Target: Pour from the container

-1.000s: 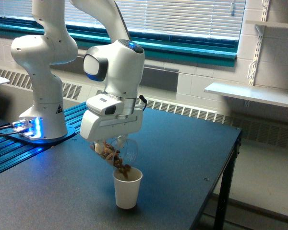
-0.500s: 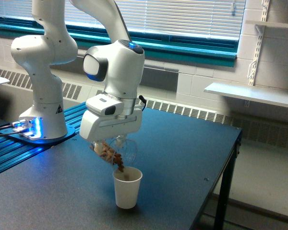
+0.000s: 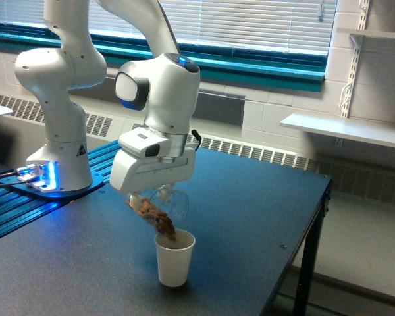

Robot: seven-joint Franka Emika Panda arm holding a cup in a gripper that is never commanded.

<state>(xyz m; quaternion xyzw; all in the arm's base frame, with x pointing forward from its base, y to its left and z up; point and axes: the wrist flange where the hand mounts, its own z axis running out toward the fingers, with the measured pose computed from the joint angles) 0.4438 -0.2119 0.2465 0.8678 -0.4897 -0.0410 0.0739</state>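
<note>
Under the white hand of the arm, the gripper (image 3: 155,197) has hold of the container (image 3: 163,206), a clear rounded cup tipped steeply over so its mouth points down toward the exterior view's right; the jaws themselves are hidden behind the hand's housing, so how wide they stand cannot be read, only that the cup is carried there. Brown and tan bits (image 3: 159,220) lie bunched toward the lowered lip and a small clump hangs at the rim, just above the open top of the white paper cup (image 3: 174,258), which stands upright on the dark table (image 3: 250,217) directly beneath. Compared with a second ago, the hand sits a touch higher and the stream looks thinner: then a thicker tongue of bits reached into the paper cup, half a second ago it had shrunk to a short clump, and now a little more slides at the lip. That suggests the pour is well under way, with a good share already in the paper cup and some left in the glass. The likely need is more tilt to clear the remainder. The arm's base (image 3: 59,164) stands well apart at the exterior view's left.
</note>
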